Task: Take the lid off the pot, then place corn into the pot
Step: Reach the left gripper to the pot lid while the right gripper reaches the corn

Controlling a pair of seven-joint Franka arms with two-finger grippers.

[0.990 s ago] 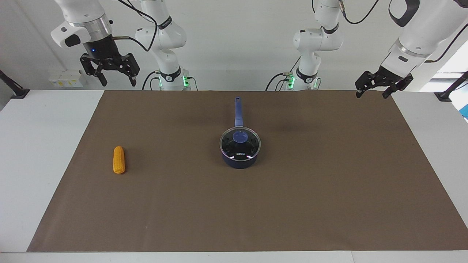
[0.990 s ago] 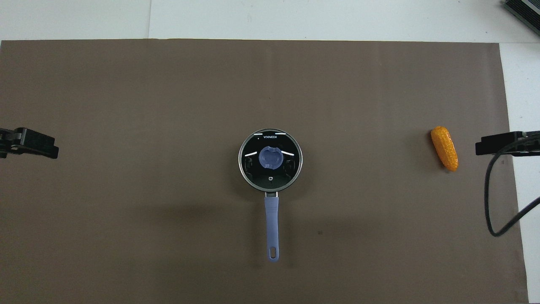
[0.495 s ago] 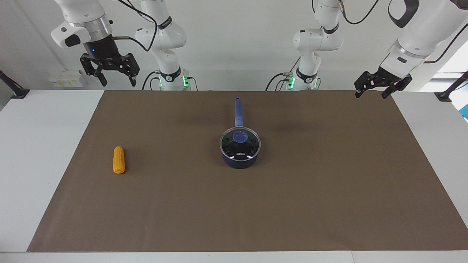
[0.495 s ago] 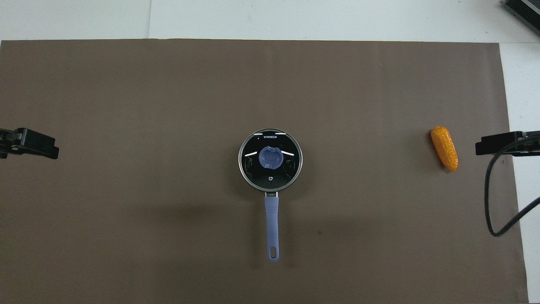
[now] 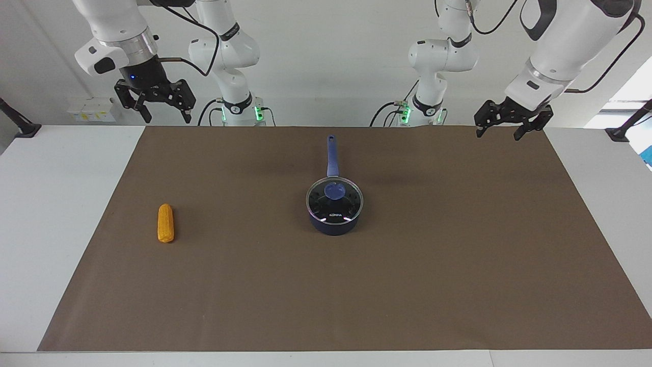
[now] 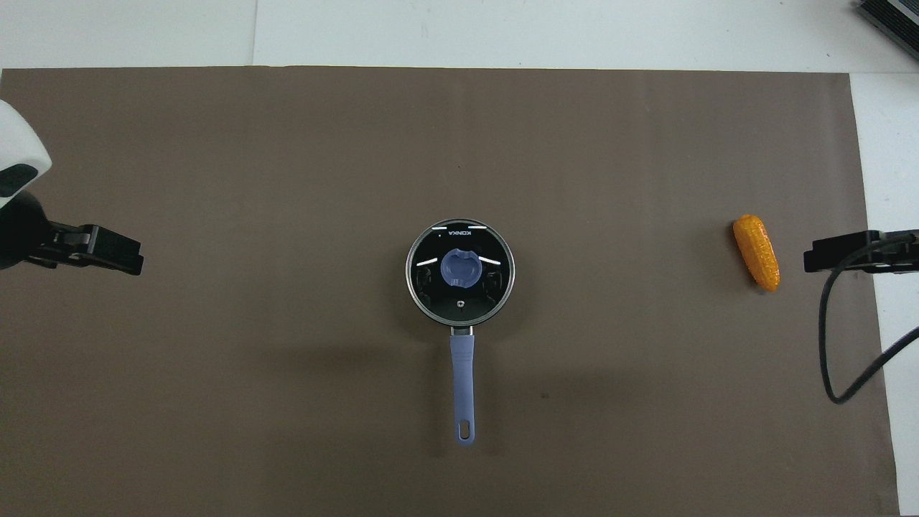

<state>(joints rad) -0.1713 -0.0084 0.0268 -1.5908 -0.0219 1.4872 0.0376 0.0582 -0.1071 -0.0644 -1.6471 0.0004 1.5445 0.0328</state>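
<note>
Fig.: lid (image 5: 334, 199) on pot (image 5: 333, 224), both my grippers empty w/ fingers open.
Left gripper (image 5: 505, 125) high, nearer pot than right gripper (image 5: 155, 105); corn (image 5: 165, 223) toward right arm's end.

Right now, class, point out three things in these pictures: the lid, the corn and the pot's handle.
lid (image 6: 460, 268): overhead view, on its blue knob.
corn (image 5: 165, 223): facing view, on the middle of the cob.
pot's handle (image 6: 462, 380): overhead view, midway along the blue handle.
</note>
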